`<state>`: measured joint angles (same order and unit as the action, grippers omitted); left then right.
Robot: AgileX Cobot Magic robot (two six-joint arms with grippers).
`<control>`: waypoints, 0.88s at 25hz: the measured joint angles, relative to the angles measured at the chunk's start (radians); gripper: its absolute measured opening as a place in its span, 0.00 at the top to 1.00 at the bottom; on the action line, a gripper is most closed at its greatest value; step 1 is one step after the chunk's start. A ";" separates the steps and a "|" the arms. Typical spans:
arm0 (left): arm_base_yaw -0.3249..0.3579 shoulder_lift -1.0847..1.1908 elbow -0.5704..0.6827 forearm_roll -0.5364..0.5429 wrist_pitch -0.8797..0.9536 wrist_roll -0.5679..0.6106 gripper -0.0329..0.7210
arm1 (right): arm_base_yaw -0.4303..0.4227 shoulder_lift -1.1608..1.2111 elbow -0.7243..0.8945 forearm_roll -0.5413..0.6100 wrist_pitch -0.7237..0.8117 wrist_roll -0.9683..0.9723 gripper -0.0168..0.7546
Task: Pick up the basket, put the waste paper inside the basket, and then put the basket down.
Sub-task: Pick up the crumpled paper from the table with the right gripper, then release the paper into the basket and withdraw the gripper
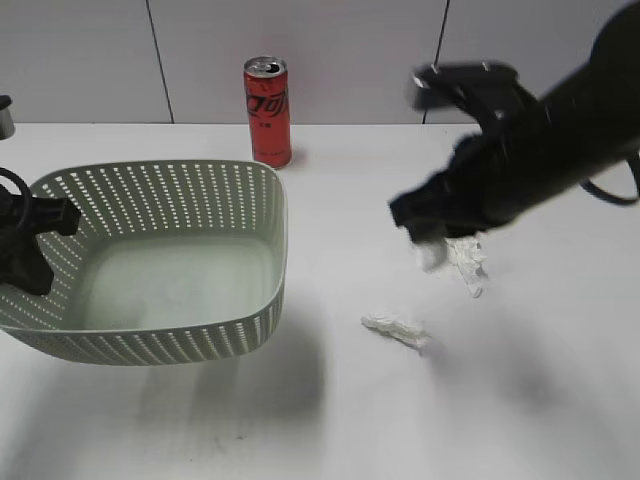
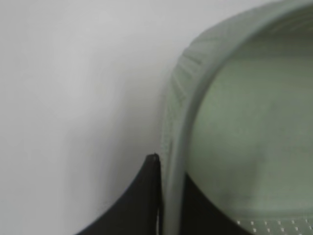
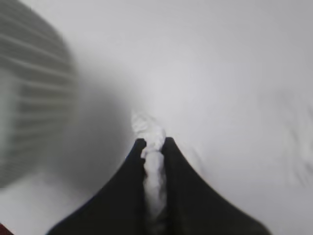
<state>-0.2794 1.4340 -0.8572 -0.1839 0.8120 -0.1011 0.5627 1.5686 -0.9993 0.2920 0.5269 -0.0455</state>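
The pale green basket (image 1: 170,200) is on the left and hangs above the table, with its shadow below it. My left gripper (image 1: 40,215) is shut on the rim at its left end. In the left wrist view the jaws (image 2: 168,196) pinch the rim (image 2: 190,98). My right gripper (image 1: 425,235) is shut on a white waste paper wad (image 1: 432,256) and holds it above the table, right of the basket. In the right wrist view the wad (image 3: 149,128) sits between the jaws (image 3: 154,147). Two more wads lie on the table, one (image 1: 470,265) under the right arm and one (image 1: 396,328) nearer the front. The basket's inside looks empty.
A red drink can (image 1: 268,110) stands upright at the back, just behind the basket's far right corner. The white table (image 1: 450,420) meets a grey panelled wall behind. The basket's slotted side shows blurred at the left of the right wrist view (image 3: 29,98).
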 joint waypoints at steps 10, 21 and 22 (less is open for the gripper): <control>0.000 0.000 0.000 0.000 0.000 0.000 0.96 | 0.311 0.150 -0.356 0.054 -0.171 -0.093 0.92; 0.000 0.000 0.000 -0.001 0.008 0.000 0.96 | 0.263 0.272 -0.611 -0.242 0.165 0.105 0.18; 0.000 0.000 0.000 -0.001 0.012 0.000 0.96 | 0.233 0.262 -0.635 -0.308 0.216 0.151 0.18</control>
<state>-0.2794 1.4340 -0.8572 -0.1850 0.8236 -0.1011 0.7957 1.8310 -1.6347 -0.0160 0.7427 0.1056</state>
